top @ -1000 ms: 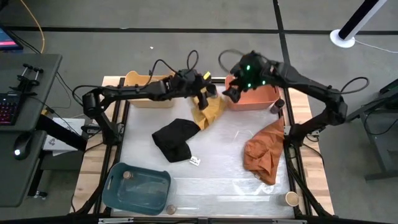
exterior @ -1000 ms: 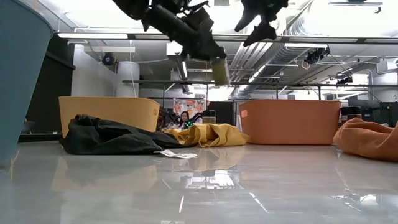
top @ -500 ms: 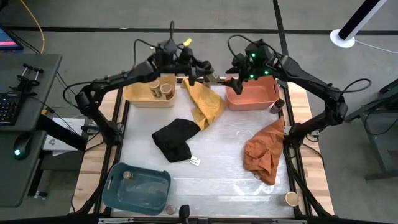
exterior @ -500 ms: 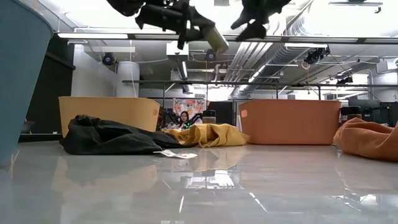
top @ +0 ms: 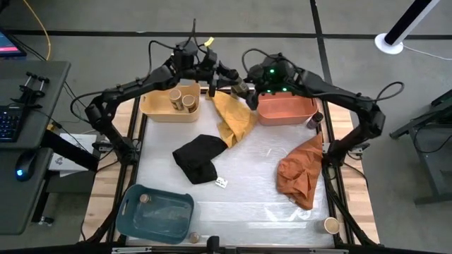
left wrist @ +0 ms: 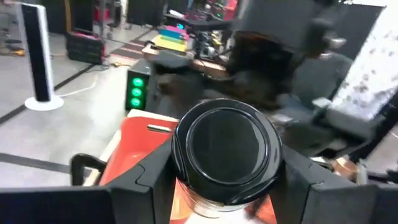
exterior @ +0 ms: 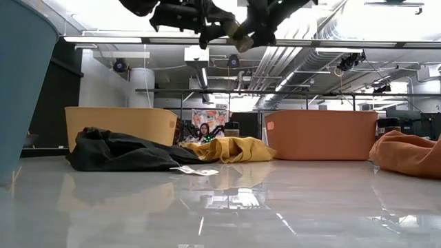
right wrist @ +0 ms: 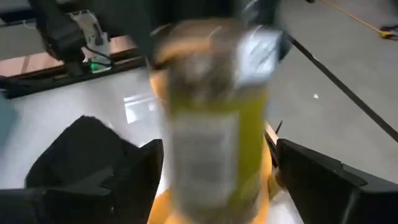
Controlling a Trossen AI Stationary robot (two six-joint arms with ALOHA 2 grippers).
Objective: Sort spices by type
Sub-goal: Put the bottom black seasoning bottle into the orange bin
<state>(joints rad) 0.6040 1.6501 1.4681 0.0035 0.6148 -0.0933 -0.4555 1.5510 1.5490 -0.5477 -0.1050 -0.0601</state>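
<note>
The bench carries a yellow bin, an orange bin and a blue bin. Yellow cloth, black cloth and orange cloth lie between them, with a small white card near the black one.

Right gripper has reached the held jar.

2 jars in left rear bin; 1 held between hands.

I count three bins: yellow bin, orange bin, blue bin. Three cloths too: yellow cloth, black cloth, orange cloth.
</note>
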